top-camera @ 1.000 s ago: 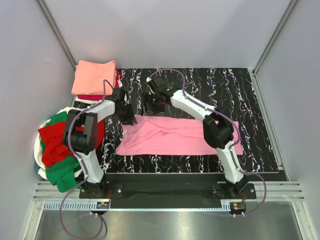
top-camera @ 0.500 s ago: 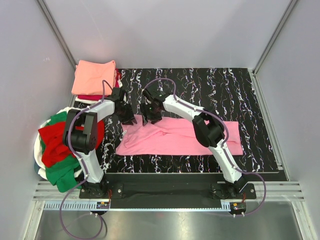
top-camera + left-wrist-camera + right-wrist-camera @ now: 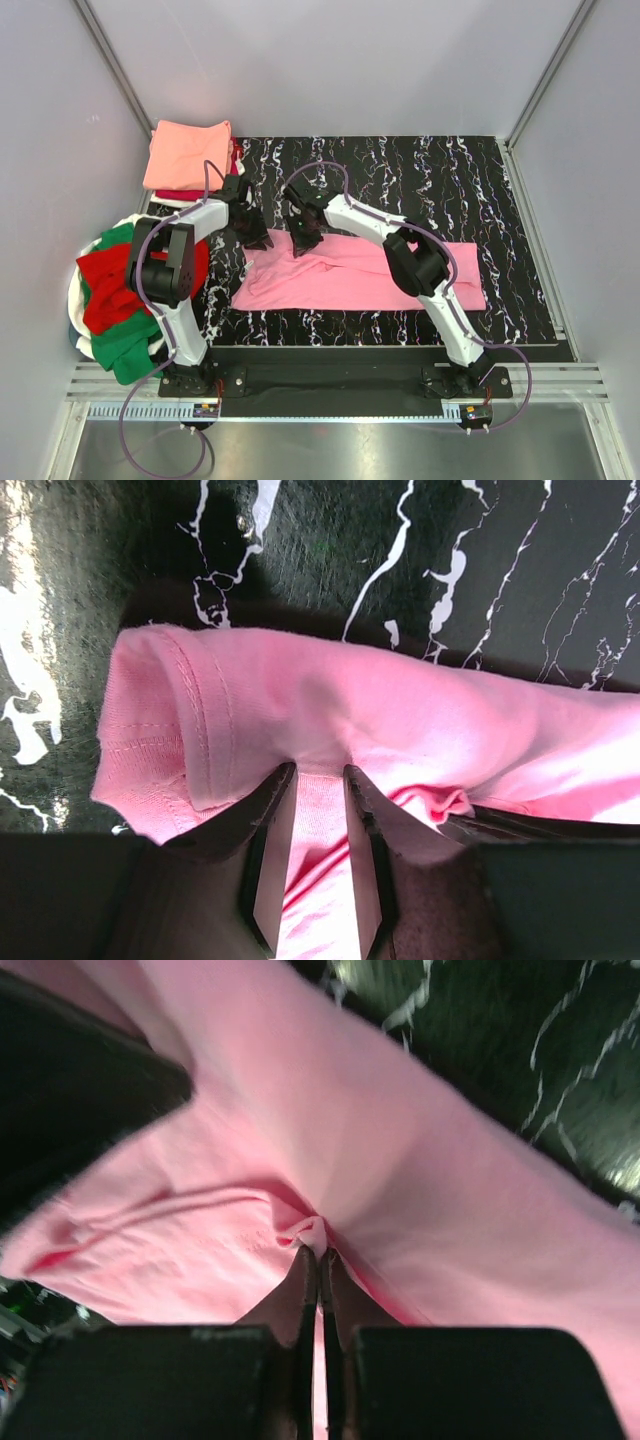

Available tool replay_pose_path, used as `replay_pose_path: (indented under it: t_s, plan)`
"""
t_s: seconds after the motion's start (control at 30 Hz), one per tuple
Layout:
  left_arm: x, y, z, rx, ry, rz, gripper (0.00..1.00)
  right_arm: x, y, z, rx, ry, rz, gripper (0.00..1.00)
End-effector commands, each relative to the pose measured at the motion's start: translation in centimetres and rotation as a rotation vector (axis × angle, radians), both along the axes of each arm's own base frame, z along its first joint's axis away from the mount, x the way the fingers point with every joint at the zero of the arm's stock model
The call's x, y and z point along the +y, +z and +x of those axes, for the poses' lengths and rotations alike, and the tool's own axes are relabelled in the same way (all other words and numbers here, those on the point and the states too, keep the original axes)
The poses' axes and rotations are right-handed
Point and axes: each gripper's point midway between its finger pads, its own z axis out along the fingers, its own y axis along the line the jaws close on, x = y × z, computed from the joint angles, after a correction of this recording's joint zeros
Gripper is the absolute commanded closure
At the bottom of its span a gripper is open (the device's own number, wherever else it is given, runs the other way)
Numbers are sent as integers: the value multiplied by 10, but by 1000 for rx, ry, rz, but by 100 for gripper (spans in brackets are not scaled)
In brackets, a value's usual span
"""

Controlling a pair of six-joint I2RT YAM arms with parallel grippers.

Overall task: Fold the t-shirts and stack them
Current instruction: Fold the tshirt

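The bubblegum pink t-shirt point(image 3: 350, 275) lies spread as a long band across the black marbled mat point(image 3: 450, 180). My left gripper point(image 3: 255, 240) is at its far-left corner. In the left wrist view its jaws point(image 3: 318, 768) stand narrowly apart, with a fold of the pink t-shirt point(image 3: 400, 710) between them and a stitched hem lying over the left fingertip. A little to the right, my right gripper point(image 3: 303, 243) is at the shirt's far edge. In the right wrist view it point(image 3: 318, 1250) is shut on a small pinch of the pink t-shirt point(image 3: 450, 1190).
A folded salmon-orange t-shirt point(image 3: 188, 152) rests on a red one at the mat's far-left corner. A loose heap of red, green and white t-shirts point(image 3: 115, 295) lies by the left wall. Grey walls close in the left, back and right.
My right gripper has moved down onto the pink shirt's far edge and closed on a pinch of cloth. The left gripper has stayed where it was.
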Motion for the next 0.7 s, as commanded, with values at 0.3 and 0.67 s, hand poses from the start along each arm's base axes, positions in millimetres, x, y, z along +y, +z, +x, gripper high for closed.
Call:
replay_pose_path:
  t_s: [0.3,0.67]
  plan:
    - [21,-16,3,33,40,82,69,-22,85,-68,-109,220,123,100]
    - [24,-14,5,42,46,101,69,-69,67,-142,48,372,107,40]
